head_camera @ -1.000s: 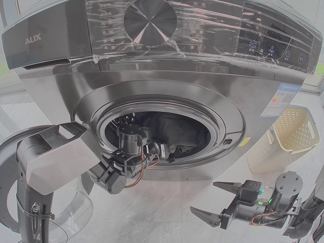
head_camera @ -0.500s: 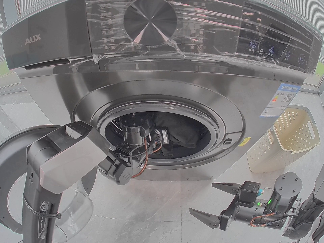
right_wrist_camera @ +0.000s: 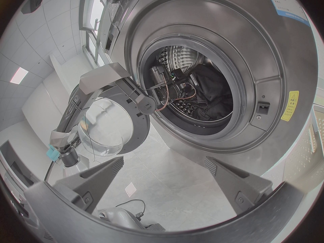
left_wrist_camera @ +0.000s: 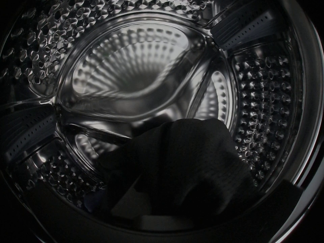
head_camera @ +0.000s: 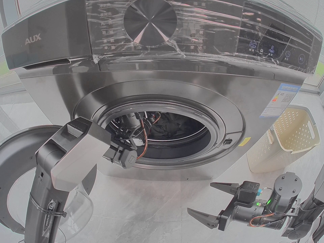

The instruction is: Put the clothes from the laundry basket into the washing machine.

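Left hand (right_wrist_camera: 185, 82) has gone deeper into the washing machine (head_camera: 168, 81) (grip: cannot tell); right hand (head_camera: 199, 197) stays spread.

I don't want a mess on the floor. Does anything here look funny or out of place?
Nothing is spilled. One small oddity: wrinkled clear plastic film is taped over the control panel of the washing machine. The dark clothes are inside the drum.
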Robot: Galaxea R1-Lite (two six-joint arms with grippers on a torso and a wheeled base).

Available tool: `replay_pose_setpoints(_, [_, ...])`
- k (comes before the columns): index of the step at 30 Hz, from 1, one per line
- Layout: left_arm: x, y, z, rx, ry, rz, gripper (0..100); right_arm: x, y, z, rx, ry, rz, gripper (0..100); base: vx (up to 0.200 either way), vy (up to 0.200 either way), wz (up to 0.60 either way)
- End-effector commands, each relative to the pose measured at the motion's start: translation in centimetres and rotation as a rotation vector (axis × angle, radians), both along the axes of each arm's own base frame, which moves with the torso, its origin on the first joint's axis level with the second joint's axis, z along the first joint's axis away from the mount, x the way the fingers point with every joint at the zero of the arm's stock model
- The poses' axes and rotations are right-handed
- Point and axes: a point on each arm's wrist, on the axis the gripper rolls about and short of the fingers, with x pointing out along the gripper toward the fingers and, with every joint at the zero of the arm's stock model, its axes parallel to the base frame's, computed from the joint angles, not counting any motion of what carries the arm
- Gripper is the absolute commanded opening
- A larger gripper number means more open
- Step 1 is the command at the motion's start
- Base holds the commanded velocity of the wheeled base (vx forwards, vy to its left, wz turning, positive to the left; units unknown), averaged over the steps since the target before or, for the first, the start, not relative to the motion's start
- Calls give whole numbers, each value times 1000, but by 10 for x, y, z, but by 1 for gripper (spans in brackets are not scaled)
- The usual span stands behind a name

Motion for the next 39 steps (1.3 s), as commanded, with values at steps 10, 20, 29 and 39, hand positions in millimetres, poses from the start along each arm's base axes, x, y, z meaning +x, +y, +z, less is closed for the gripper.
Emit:
replay_pose_setpoints(10, [-15, -7, -35, 85, 131, -33, 100, -1, 1, -1, -2, 3, 6, 100, 0, 0, 0])
replay_pose_setpoints(20, [-32, -12, -74, 194, 259, -100, 100, -1, 2, -3, -9, 9, 11, 100, 0, 0, 0])
replay_pose_setpoints(29, [-9, -18, -67, 166, 173, -71, 0, 0, 4, -4, -10, 10, 13, 100, 0, 0, 0])
replay_pose_setpoints(39, [24, -17, -35, 49, -21, 11, 0, -1, 18, 6, 54, -28, 50, 100, 0, 0, 0])
